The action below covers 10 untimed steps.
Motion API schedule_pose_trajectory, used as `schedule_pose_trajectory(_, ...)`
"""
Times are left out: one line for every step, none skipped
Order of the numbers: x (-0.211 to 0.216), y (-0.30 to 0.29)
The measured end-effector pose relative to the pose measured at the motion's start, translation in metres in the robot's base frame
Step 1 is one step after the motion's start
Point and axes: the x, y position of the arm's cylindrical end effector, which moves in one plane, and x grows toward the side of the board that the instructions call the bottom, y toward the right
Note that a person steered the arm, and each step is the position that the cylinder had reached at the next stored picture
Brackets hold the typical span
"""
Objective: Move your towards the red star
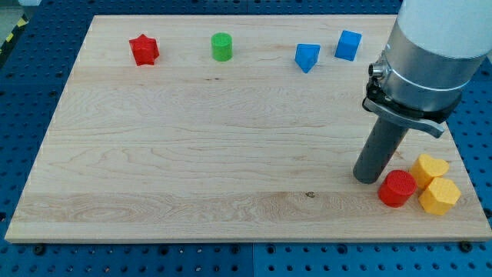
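Red star (144, 50) lies at the view's top left, well apart from my tip (367, 177), a bare tool grasping nothing, beside the red cylinder (397, 188).

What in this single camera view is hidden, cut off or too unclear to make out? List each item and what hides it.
- Arm: upper part cut off by the view's top and right edges.
- Red cylinder: its left edge sits by my tip; contact cannot be told.
- Lower yellow block: exact shape unclear, and it overlaps the upper yellow block.

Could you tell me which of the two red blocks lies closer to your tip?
The red cylinder, right beside my tip; the red star sits far off at the view's top left.
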Motion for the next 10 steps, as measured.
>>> schedule_pose_trajectory(0.012, 0.005)
schedule_pose_trajectory(0.013, 0.011)
schedule_pose_trajectory(0.012, 0.011)
schedule_pose_trajectory(0.01, 0.011)
schedule_pose_trajectory(-0.007, -0.012)
schedule_pose_trajectory(-0.022, -0.064)
schedule_pose_trajectory(-0.034, -0.122)
schedule_pose_trajectory(-0.046, -0.174)
schedule_pose_trajectory(-0.067, -0.214)
schedule_pose_trajectory(-0.088, -0.256)
